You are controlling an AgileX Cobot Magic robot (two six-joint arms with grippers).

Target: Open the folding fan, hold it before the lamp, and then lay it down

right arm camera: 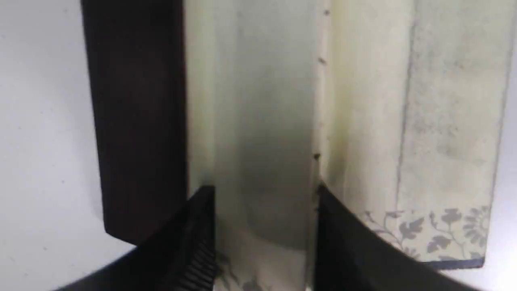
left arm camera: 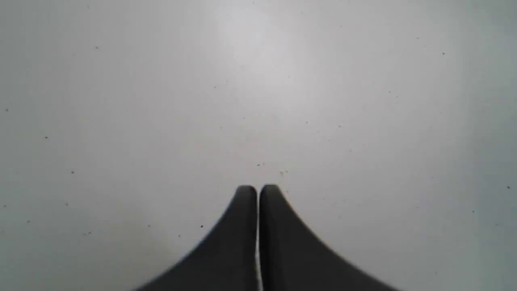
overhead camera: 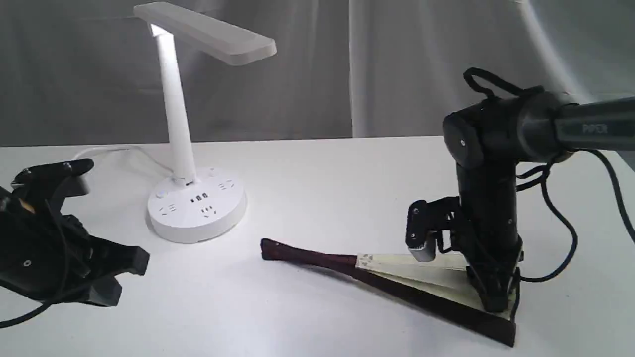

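The folding fan lies partly spread on the white table, its rounded pivot end pointing toward the lamp. The lamp stands at the back left with its head lit. My right gripper points straight down onto the fan's wide end. In the right wrist view its fingers stand apart over a cream pleat, with the dark maroon guard just outside one finger and the patterned border beside the other. My left gripper hovers low at the front left, shut and holding nothing.
The lamp's white cord runs along the table behind my left arm. A grey curtain hangs behind the table. Black cables loop off the right arm above the table's right side.
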